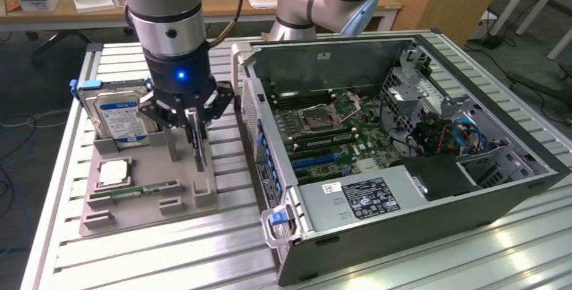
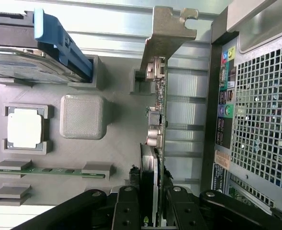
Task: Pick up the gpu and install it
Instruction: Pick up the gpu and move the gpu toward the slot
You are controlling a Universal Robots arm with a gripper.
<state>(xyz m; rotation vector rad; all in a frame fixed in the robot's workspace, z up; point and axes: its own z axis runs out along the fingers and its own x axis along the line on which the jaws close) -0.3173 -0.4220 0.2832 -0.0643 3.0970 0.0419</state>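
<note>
One thin flat gpu [image 2: 158, 115], silver bracket [image 2: 167, 33], pinched in blk tool [image 2: 152, 206]

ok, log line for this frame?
gripper: shut on gpu | gpu: on edge at gray holder | computer case: open, gpu not installed

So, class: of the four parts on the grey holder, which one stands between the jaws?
The gpu, the thin card on edge with a silver bracket; the hard drive, processor and memory stick sit apart.

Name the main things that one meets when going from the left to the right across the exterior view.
hard drive → gpu, standing on edge → open computer case
</note>
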